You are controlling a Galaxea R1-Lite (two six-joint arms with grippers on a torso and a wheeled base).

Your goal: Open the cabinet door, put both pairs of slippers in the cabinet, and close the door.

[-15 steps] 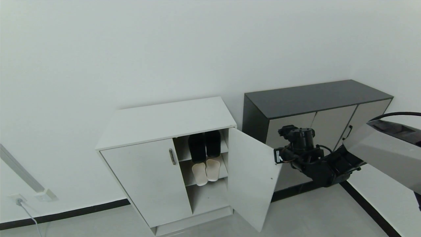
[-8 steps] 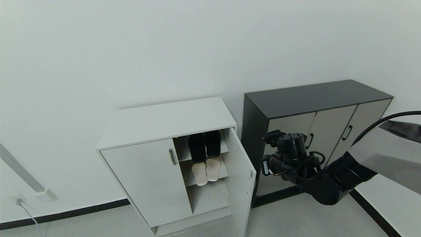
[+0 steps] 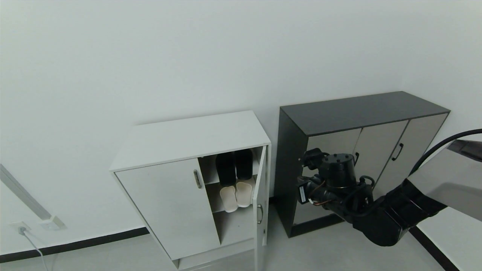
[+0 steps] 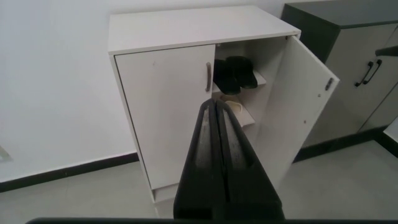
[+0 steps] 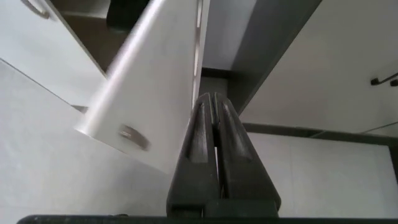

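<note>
Cabinet: the white cabinet stands on the floor against the wall, left door shut.
Door: the right door stands ajar, edge-on in the head view.
Slippers: a black pair lies on the upper shelf and a pale pair on the shelf below, heels outward.
Right gripper: jaws pressed together, gripping nothing, near the door's outer face; the head view shows a gap.
Left gripper: jaws pressed together, gripping nothing, out in front of the cabinet.
Neighbour: a dark cabinet stands just right.
</note>
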